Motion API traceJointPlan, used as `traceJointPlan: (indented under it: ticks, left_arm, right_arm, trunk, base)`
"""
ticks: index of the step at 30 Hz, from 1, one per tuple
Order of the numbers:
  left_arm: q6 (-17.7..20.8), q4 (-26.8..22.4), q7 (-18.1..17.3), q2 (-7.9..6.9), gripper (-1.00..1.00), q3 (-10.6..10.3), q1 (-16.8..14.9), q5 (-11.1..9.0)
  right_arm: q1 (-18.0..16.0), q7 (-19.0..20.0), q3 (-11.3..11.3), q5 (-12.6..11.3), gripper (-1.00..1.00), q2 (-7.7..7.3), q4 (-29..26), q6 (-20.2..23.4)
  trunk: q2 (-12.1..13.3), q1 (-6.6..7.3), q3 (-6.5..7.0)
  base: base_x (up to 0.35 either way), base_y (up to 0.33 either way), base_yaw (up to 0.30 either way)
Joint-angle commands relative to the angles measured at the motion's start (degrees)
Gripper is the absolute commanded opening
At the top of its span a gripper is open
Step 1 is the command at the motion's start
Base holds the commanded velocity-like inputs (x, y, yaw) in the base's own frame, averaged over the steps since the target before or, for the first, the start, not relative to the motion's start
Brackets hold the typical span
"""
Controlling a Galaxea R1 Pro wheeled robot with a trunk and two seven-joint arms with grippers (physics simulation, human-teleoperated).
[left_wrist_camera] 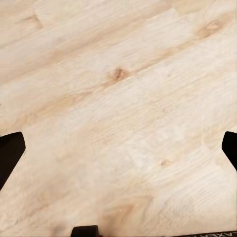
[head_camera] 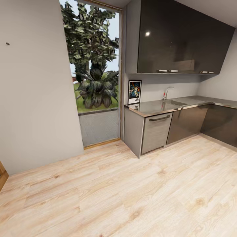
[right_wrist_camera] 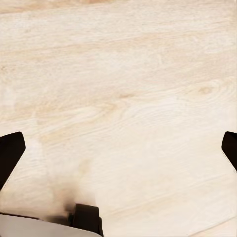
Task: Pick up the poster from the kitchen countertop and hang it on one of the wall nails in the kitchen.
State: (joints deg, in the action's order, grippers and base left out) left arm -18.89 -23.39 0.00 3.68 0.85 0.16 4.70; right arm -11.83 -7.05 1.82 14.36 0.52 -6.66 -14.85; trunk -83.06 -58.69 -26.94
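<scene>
Poster (head_camera: pixel 134 92) stands upright at counter (head_camera: pixel 158 106) end, against wall by window. Both jaws spread open, empty, over wood floor (head_camera: pixel 131 191). Risk: clumsy approach tips thin frame; nail (head_camera: pixel 7 43) sits high.

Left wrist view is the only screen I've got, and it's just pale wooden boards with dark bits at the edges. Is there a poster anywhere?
Observer: Yes. In the head view the poster stands upright at the near end of the kitchen countertop, against the wall.
Operator: Is anything holding it?
Observer: No. The right gripper is open over the wooden floor, its dark fingertips wide apart.
Operator: And where would it hang?
Observer: A small dark mark that looks like a nail sits high on the grey wall left of the doorway.
</scene>
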Motion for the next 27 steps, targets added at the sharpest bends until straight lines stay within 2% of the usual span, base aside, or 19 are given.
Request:
traceJointPlan:
  ticks: [1, 27]
  left_arm:
    - [-0.06, -0.08, 0.0, 0.01, 1.0, 0.11, 0.02, 0.49]
    - [-0.08, -0.08, 0.0, 0.01, 1.0, 0.11, 0.02, 0.49]
  right_arm:
    - [-0.04, -0.44, 0.18, 0.4, 1.0, 0.01, 0.07, -0.09]
    - [-0.04, -0.43, 0.2, 0.4, 1.0, 0.01, 0.07, -0.09]
  trunk:
    - [-0.02, -0.04, -0.05]
    - [-0.02, -0.04, -0.05]
  base:
    - [0.336, 0.077, 0.0]
    - [0.336, 0.077, 0.0]
